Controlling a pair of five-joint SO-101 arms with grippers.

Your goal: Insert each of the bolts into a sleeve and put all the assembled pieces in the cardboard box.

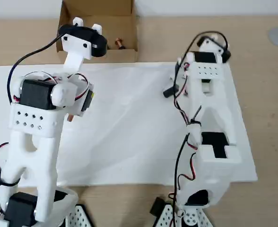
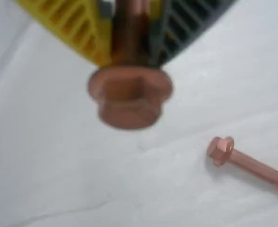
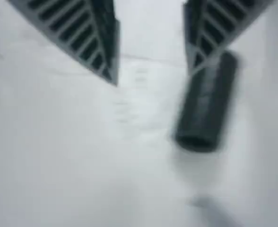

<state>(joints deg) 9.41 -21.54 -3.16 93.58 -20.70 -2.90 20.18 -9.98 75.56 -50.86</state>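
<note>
**Arm pose.** The left arm (image 1: 37,118) is standing over the near left part of the white sheet (image 1: 129,137). Its wrist is folding forward, so that its far end is lying over the edge of the cardboard box (image 1: 111,26). The left gripper (image 2: 130,54) has one yellow finger (image 2: 68,23) and one dark finger (image 2: 191,23). It is pinching the held bolt (image 2: 129,97) by the shank, and the flanged hex head is jutting out past the fingertips over the sheet. Whether the head is touching the sheet cannot be told.

The right arm (image 1: 207,118) is bending forward over the far right part of the sheet. The right gripper (image 3: 152,73) is pointing down at the sheet with its two dark fingers spread apart and gripping nothing. The sleeve (image 3: 206,111) is lying on its side on the sheet just beside one fingertip. Whether the two are touching cannot be told.

**Count.**
- **Arms:** two, each with one gripper.
- **Bolts:** two, both copper-coloured. One is the held bolt. The other is the loose bolt (image 2: 245,161), which is lying flat on the sheet near the held bolt's head, apart from it.
- **Sleeves:** one, dark and tubular.
- **Boxes:** one, sitting open on the table (image 1: 262,85) at the sheet's far left edge.
- **Box contents:** one copper piece (image 1: 118,44) is lying by the near wall. It is too small to tell whether it is carrying a sleeve.
</note>
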